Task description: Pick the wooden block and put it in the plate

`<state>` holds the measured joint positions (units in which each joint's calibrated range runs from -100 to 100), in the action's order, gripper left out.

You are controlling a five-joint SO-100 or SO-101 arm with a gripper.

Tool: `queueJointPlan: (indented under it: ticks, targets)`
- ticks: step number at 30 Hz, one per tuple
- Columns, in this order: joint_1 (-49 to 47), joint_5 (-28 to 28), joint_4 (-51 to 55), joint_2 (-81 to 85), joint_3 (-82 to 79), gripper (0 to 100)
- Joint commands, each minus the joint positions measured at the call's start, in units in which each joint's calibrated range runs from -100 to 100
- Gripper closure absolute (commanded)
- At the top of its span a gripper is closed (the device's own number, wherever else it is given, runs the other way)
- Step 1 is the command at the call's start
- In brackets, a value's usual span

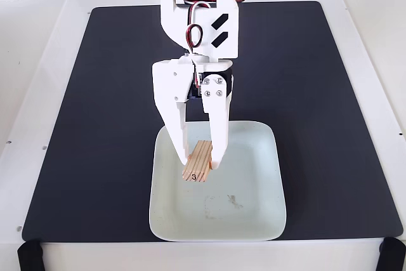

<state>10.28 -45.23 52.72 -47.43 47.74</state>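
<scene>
End effector (200, 160) fingers hide wooden block's (198, 164) far end.

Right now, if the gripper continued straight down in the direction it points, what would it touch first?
Probably the plate. The gripper points down over it, shut on the wooden block, so the block's lower end would likely meet the plate first. One view cannot show the height between them.

Plate (254, 220) at lower centre of the frame, on a mat (317, 93) covering the surface (38, 61). Block (198, 163) over the plate's upper left part, between the pincer (203, 162) tips, arm (198, 17) behind at top centre.
</scene>
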Motion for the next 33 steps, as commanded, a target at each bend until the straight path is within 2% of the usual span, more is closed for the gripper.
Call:
queueJointPlan:
  ticks: [1, 3, 9, 14, 23, 28, 33]
  targets:
    - [-0.2, -0.2, -0.5, 1.4, 2.2, 98]
    - [-0.2, -0.2, -0.5, 1.4, 2.2, 95]
    - [-0.1, -0.2, -0.1, 1.5, 2.1, 78]
    - [-0.1, -0.2, -0.4, 1.5, 2.1, 76]
    - [-0.1, -0.2, -0.1, 1.6, 2.1, 83]
    - [-0.1, 0.2, 0.3, 1.9, 1.6, 100]
    - [-0.3, 0.0, -0.4, 8.5, -7.2, 99]
